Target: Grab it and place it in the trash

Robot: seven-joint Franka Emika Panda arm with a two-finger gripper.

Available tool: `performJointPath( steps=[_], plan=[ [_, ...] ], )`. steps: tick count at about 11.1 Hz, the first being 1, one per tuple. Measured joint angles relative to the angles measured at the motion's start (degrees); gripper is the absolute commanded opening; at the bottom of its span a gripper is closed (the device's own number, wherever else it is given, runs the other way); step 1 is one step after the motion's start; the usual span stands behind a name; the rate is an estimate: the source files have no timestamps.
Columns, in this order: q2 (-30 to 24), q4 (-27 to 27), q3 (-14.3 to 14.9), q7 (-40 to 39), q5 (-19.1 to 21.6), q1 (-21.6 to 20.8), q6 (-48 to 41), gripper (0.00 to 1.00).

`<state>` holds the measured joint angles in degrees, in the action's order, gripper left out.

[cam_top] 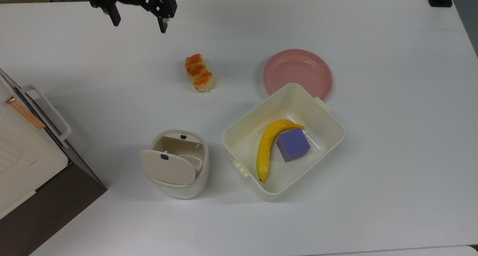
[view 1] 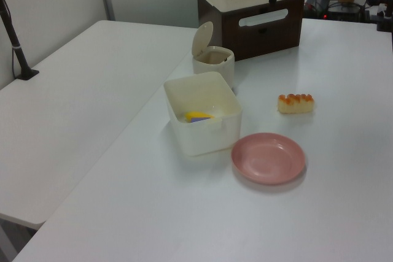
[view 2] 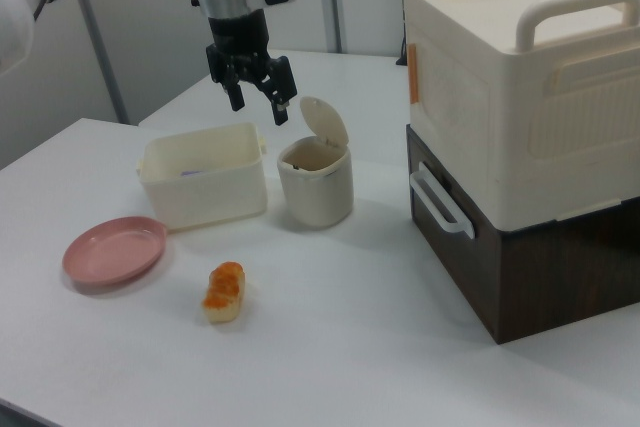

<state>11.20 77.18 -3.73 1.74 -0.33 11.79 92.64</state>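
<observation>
**Open gripper aloft; wad probably already in the bin**

The gripper (cam_top: pixel 139 26) hangs high over the far edge of the table (cam_top: pixel 392 144), its two fingers spread wide with nothing between them. In the right view it sits above and behind the trash bin (cam_top: pixel 179 190).

The bin's swing flap lid (cam_top: pixel 168 168) is tipped up, leaving the mouth open. Inside, a tiny pale speck against the inner wall may be the white wad (cam_top: pixel 196 145) — it is too small to be sure.

If that is the wad, it would handle as almost weightless, soft and crushable, with no risk of breaking. A light pinch across its middle would do, though so small a thing could slip out between wide fingers or cling to a pad on release.

The larger cream tub (cam_top: pixel 239 136) holds a banana (cam_top: pixel 266 151) and a purple cube (cam_top: pixel 293 144), the two touching. The pink plate (cam_top: pixel 297 71) lies bare just beside the tub, and the orange-glazed bread roll (cam_top: pixel 199 77) lies loose on the table, well apart from the bin.
</observation>
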Motion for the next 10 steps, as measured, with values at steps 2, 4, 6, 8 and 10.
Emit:
performJointPath(
  steps=[2, 4, 6, 8, 10],
  plan=[
    [-1.2, 1.2, 0.0, 0.0, 0.1, -0.5, -0.1, 1.0],
    [-2.6, 3.1, 0.0, 0.0, 0.1, -1.6, -0.1, 1.0],
    [-3.6, 4.8, 0.0, 0.0, 0.1, -2.0, -0.1, 1.0],
    [-3.7, 5.2, 0.0, 0.0, 0.1, -2.1, -0.1, 1.0],
    [-3.8, 5.4, 0.0, 0.0, 0.1, -2.1, -0.1, 1.0]
  ],
)
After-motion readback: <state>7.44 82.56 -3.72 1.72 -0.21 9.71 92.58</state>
